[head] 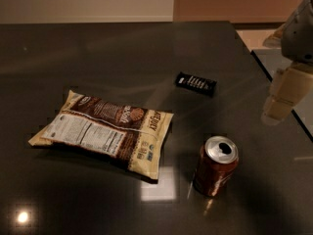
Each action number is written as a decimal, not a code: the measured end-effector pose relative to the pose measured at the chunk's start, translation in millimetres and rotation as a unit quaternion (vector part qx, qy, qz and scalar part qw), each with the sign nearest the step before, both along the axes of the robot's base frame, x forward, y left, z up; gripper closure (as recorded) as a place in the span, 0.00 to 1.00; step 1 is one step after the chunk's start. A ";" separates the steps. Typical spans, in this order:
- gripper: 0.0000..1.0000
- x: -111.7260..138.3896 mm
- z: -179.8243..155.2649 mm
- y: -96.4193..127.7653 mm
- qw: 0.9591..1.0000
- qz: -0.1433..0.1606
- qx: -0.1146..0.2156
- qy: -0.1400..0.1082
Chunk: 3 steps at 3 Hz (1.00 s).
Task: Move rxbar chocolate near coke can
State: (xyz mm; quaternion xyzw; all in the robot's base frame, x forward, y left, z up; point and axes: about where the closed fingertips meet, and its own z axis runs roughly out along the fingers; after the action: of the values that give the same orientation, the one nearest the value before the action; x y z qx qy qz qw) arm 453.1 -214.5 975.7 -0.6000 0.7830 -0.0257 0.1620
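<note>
The rxbar chocolate, a small flat black bar with white lettering, lies on the dark table right of centre. The coke can, red-brown with a silver top and an open tab hole, stands upright in front of the bar, well apart from it. My gripper hangs at the right edge of the view, above the table's right side. It is to the right of the bar, farther back than the can, and touches neither.
A large tan-and-brown snack bag lies flat left of the can. The table's right edge runs diagonally just beneath the gripper, with lighter floor beyond it. A wall stands behind the table.
</note>
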 end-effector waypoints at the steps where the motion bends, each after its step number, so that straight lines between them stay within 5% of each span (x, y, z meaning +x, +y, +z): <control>1: 0.00 34.4 -6.9 5.5 1.000 -0.005 0.019 0.004; 3: 0.00 94.7 -44.6 32.2 0.998 -0.012 0.067 0.013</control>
State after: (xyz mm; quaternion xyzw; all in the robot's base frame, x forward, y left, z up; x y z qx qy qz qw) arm 547.9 -182.4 931.1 -0.5782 0.7923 0.0327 0.1919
